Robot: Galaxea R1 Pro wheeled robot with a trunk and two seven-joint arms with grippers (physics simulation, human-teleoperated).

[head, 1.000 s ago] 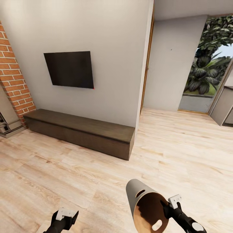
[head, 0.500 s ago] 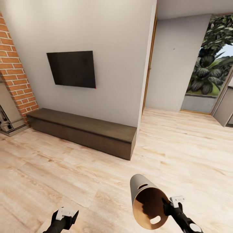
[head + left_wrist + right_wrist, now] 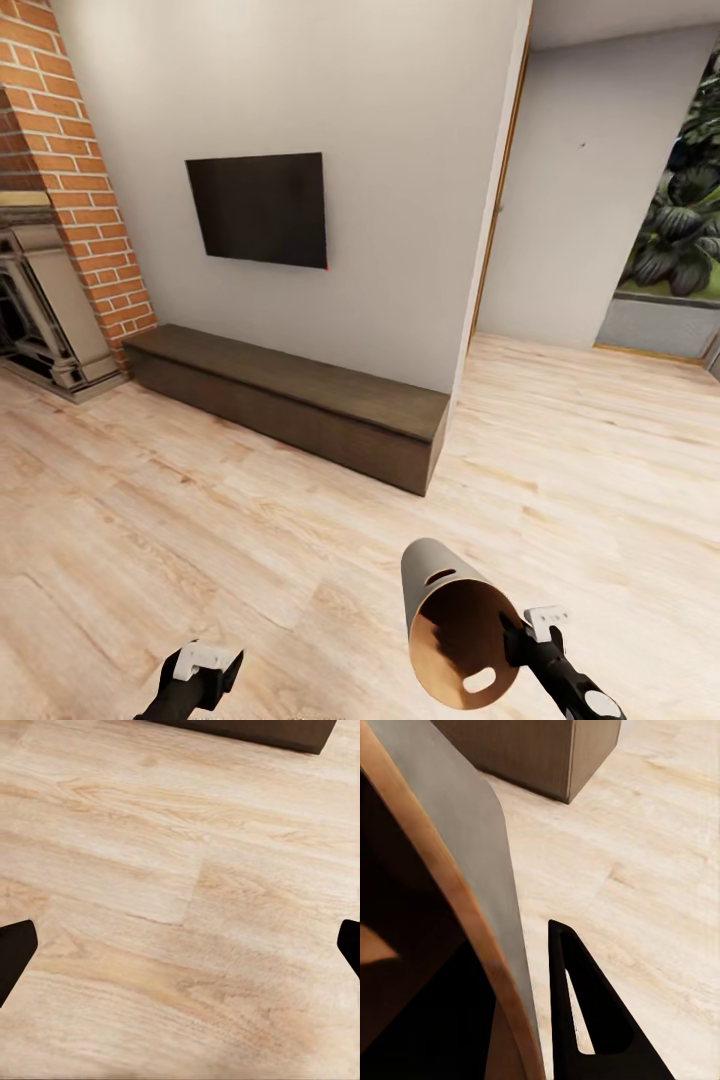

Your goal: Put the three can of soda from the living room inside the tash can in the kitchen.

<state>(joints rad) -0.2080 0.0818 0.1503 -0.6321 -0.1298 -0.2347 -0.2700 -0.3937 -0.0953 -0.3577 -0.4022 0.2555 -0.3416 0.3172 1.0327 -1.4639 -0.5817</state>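
The right end effector (image 3: 522, 640) pinches the rim of the trash can (image 3: 455, 620), which is tipped on its side. The left end effector (image 3: 205, 672) hangs spread and empty over the wood floor (image 3: 250, 520).

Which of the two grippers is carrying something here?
The right gripper: it grips the rim of the trash can, which lies tilted, its brown inside facing the head camera. The left gripper holds nothing, its fingers spread over bare wood floor.

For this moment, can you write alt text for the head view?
The right gripper holds a tipped grey trash can by its rim, above a wood floor. Ahead, a dark TV hangs over a low bench.
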